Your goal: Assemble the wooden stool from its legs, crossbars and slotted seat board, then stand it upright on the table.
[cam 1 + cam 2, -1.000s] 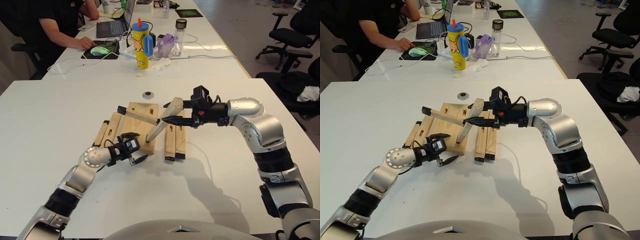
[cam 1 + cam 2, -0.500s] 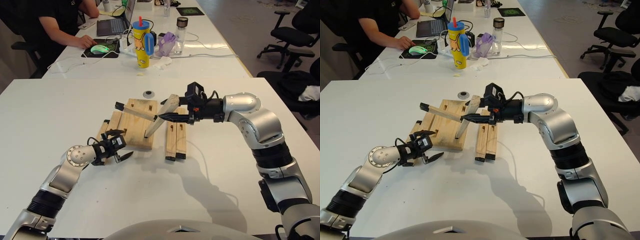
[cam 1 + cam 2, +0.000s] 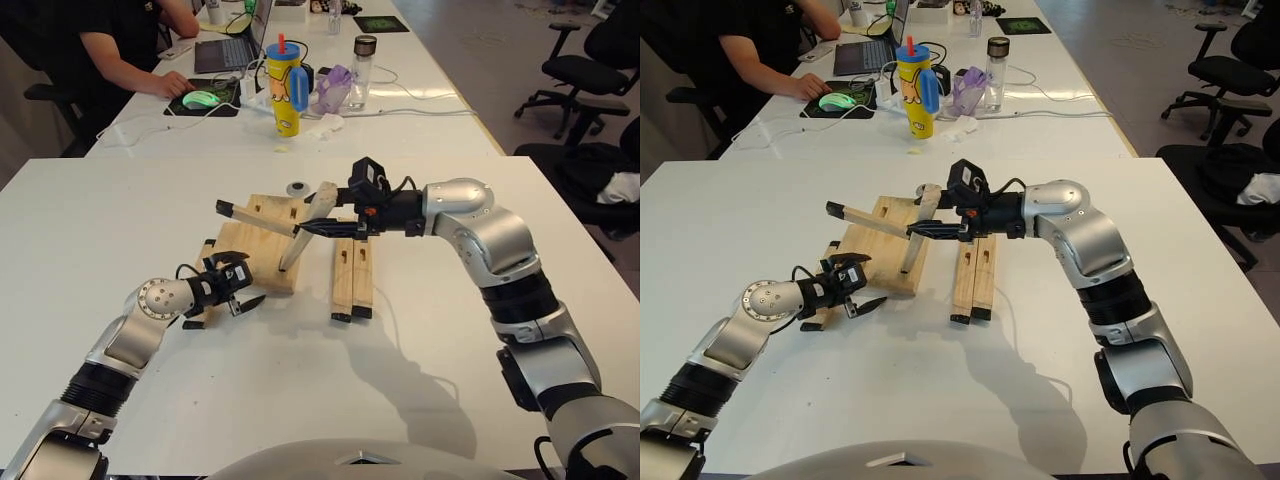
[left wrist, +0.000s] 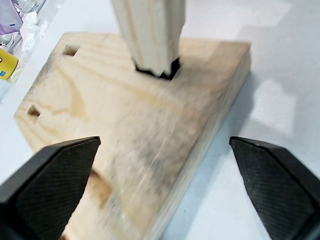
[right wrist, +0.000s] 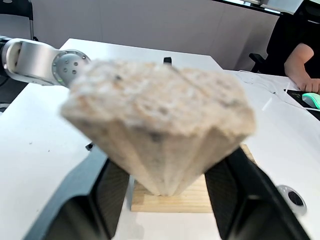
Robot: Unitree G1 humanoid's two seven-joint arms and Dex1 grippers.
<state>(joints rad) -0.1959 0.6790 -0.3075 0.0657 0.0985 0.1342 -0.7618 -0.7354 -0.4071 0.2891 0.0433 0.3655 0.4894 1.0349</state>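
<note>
1. Clamping a tapered leg (image 3: 295, 248) in the right gripper (image 3: 310, 228), fingers (image 5: 114, 186) pressed to both sides of it, up above the white table (image 3: 450, 400).
2. Tilting that leg steeply: thick end high and toward the far side, black-capped end low over the seat board (image 3: 252, 260).
3. From the left wrist view, cap (image 4: 156, 67) right down at the board's face; touching or just off it, cannot tell.
4. Lying flat near the middle of the table, the seat board, with rectangular slots cut into its top.
5. Slanting across above the board's far half: a second leg (image 3: 255, 217), black cap pointing to the robot's left, other end close by the held leg. Not seated in a slot of the board.
6. Hovering low with the left gripper (image 3: 243, 283) at the board's near-left corner, fingers (image 4: 50, 175) spread wide and gripping nothing, the board's edge between them.
7. Just right of the board: two wooden pieces (image 3: 352, 275) flat and side by side, touching each other, slots facing up, dark caps at the near ends.
8. Against the board's left edge: more wooden slats (image 3: 206, 252), partly hidden behind the left arm.
9. Well beyond, on the next table: a yellow cup (image 3: 283, 95) and a clear bottle (image 3: 360, 70).
</note>
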